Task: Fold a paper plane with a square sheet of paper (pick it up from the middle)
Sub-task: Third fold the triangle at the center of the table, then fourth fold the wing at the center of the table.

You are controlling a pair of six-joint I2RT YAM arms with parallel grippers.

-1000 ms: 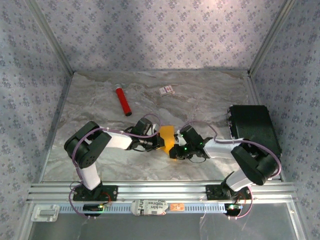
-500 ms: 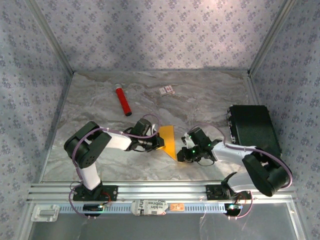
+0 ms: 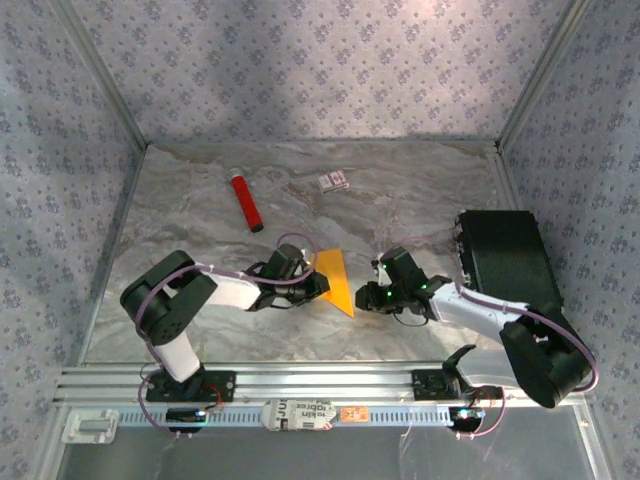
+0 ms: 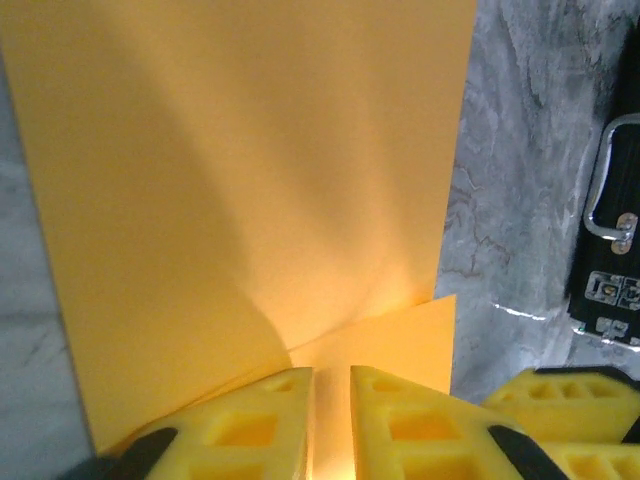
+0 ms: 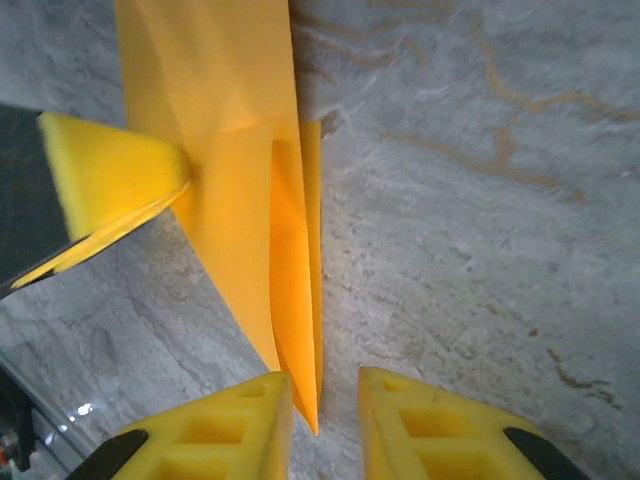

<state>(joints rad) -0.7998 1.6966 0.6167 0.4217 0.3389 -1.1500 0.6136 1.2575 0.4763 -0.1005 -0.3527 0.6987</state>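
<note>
The paper plane (image 3: 337,278) is orange-yellow paper folded into a narrow pointed dart, lying on the marble table between the two arms. My left gripper (image 3: 318,286) is at its left edge. In the left wrist view the paper plane (image 4: 250,180) spreads ahead, and a folded flap runs into the narrow gap of the left gripper (image 4: 331,385), whose jaws stand slightly apart. My right gripper (image 3: 372,297) is just right of the dart's near tip. In the right wrist view the paper plane (image 5: 235,150) points down between the slightly open right gripper (image 5: 325,400), beside its left finger.
A red tube (image 3: 246,203) and a small white card (image 3: 333,181) lie at the back of the table. A black case (image 3: 510,260) stands at the right, its latch side also seen in the left wrist view (image 4: 610,230). Metal frame rails border the table.
Both grippers' jaws have parted a little. The right gripper has drawn back to the right off the paper. The paper lies much as before, as a flat dart.
</note>
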